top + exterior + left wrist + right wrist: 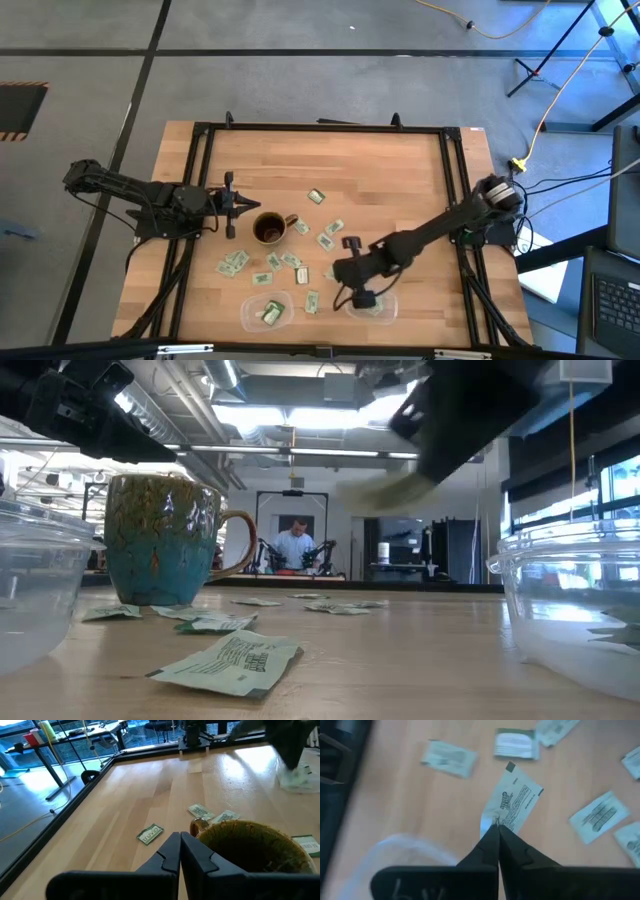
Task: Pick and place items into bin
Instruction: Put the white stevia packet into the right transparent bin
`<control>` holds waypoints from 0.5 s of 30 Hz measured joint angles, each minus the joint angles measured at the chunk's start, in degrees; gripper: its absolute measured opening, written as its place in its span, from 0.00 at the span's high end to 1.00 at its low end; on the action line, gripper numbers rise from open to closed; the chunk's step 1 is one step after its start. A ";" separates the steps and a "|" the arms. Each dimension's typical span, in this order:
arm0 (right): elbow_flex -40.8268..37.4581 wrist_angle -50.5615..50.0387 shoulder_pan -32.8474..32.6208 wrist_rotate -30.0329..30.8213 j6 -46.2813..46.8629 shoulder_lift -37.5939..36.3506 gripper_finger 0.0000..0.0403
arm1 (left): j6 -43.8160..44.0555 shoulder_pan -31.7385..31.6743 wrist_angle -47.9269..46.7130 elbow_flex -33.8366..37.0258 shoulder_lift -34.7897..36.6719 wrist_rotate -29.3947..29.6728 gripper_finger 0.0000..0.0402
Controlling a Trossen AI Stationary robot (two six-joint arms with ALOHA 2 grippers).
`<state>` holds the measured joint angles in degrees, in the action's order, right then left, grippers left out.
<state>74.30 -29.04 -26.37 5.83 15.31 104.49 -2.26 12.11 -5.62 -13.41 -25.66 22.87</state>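
Pale green and white, a flat rectangular packet [512,797] is pinched by one corner in the right gripper [497,826], fingers pressed together on it, above the light wooden table [400,170] beside a clear plastic bin [375,307]; its long axis runs diagonally away from the fingertips. Loose packets [232,263] are scattered flat around a glazed mug [270,229]. Beside it the left gripper [231,205] is held pressed shut, empty.
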 joint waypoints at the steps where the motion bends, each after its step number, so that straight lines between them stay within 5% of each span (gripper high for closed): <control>1: 0.03 -1.38 -0.85 -0.27 1.75 -0.79 1.00 | 0.00 0.00 -0.10 0.00 -0.01 -0.02 0.98; 15: -0.50 -7.86 -13.77 -0.49 25.30 -2.65 1.00 | 0.00 0.01 -0.36 0.00 0.01 0.00 0.99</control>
<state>73.80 -36.89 -40.13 5.34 40.62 101.84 -2.26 12.12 -5.98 -13.41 -25.65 22.87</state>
